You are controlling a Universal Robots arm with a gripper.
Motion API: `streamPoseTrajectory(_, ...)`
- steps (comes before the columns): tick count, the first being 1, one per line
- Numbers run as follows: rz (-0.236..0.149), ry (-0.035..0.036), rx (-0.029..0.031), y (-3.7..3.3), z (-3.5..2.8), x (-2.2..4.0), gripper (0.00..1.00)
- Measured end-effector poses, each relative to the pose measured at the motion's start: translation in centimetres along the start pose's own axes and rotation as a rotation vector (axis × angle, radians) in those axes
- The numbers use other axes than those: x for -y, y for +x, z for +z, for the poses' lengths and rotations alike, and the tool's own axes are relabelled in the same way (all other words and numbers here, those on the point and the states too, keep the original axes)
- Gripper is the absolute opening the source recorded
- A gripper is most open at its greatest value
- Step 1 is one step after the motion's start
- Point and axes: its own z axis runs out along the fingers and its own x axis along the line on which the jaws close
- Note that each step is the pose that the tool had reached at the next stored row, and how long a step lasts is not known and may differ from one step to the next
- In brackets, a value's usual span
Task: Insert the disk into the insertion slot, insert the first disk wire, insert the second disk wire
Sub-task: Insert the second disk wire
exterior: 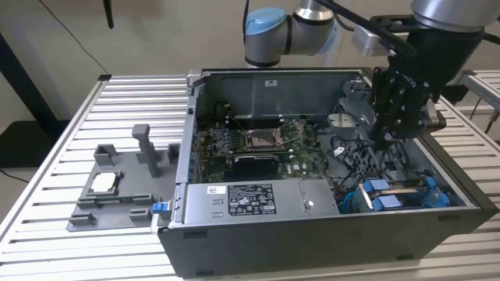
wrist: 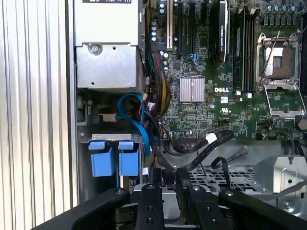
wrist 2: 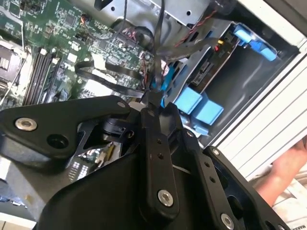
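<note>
Pale wall (exterior: 156, 35) behind, and across the room the slatted aluminium table (exterior: 125, 105) carries everything. On it stands the dark grey computer case (exterior: 312, 246), side panel off and insides up. The robot arm (exterior: 289, 29) reaches over the back wall and down into the case at the exterior view's right. Inside, the boxy power supply (exterior: 258, 199) runs along the near wall, with the green motherboard (exterior: 250, 137) behind it. Outside the case, on the exterior view's left, a grey fixture (exterior: 117, 187) lies flat on the slats.

Now the drive corner — the disk (wrist: 101, 160) sits in the insertion slot (wrist: 112, 138), its blue tabs facing out of the grey cage. The gripper (wrist: 168, 175) hangs just beside that cage, down among a tangle of black cables (wrist: 201, 148) and a looping blue cable (wrist: 132, 103). Clamped on one or not — I cannot tell from here. A person's hand (wrist 2: 288, 167) rests at the table's edge.
</note>
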Motion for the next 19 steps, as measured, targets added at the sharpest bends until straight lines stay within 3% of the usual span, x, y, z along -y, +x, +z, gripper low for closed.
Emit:
streamPoseTrajectory(3, -0.001, 0.0235, -0.0005, -0.15, 0.06, -0.52, 0.27)
streamPoseTrajectory(8, -0.007, 0.0811, -0.0106, -0.32, 0.24, -0.94, 0.27)
streamPoseTrajectory(11, -0.011, 0.1049, -0.0142, -0.45, 0.41, -1.24, 0.27)
streamPoseTrajectory(14, -0.021, 0.1193, -0.0185, -0.53, 0.57, -1.43, 0.27)
streamPoseTrajectory(19, -0.053, 0.127, -0.035, -0.62, 0.79, -1.58, 0.27)
